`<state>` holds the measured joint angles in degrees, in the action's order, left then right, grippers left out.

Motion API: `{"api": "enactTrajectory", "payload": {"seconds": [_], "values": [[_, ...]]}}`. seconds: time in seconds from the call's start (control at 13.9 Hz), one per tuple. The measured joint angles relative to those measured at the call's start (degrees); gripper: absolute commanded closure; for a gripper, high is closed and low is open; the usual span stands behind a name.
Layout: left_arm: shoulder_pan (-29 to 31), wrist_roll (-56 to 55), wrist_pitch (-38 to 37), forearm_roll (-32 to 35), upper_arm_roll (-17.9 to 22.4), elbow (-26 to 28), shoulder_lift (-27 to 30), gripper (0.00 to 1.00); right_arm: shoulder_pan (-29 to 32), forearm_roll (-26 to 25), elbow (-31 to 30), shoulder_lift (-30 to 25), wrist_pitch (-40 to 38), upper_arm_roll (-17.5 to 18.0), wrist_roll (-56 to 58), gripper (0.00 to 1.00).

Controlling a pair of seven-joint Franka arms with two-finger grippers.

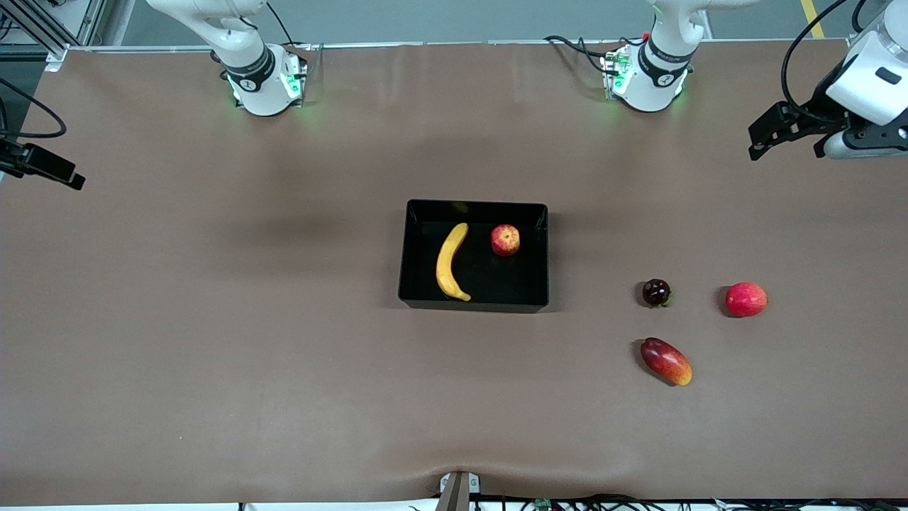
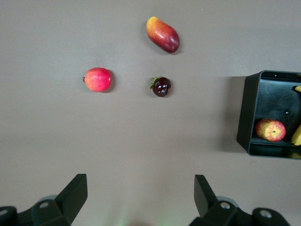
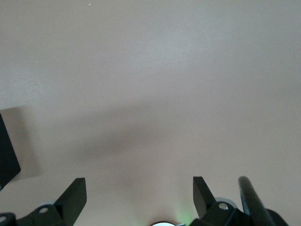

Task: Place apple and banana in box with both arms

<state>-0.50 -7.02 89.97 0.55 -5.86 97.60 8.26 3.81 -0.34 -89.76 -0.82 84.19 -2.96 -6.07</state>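
The black box [image 1: 474,305] sits mid-table. The yellow banana [image 1: 451,261] and the small red apple [image 1: 505,240] lie inside it, apart from each other. My left gripper [image 1: 766,138] hangs open and empty above the left arm's end of the table. In its wrist view [image 2: 140,186] the box [image 2: 246,113], the apple [image 2: 270,130] and a bit of the banana [image 2: 297,135] show. My right gripper [image 3: 139,188] is open and empty over bare table at the right arm's end. Only a black part of that hand [image 1: 50,170] shows in the front view.
Three other fruits lie toward the left arm's end: a dark round fruit [image 1: 656,292], a red-pink round fruit [image 1: 745,299], and an oblong red-and-yellow fruit [image 1: 665,361] nearer the front camera. The brown table [image 1: 213,319] is bare at the right arm's end.
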Motion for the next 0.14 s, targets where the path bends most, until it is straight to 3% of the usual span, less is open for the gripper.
{"api": "enactTrajectory", "payload": {"seconds": [0.14], "values": [[0.0,0.0,-0.13,0.01,-0.03,-1.49,-1.37,0.0,0.02,0.0,0.0,0.0,0.0,0.0,0.0,0.0]]}}
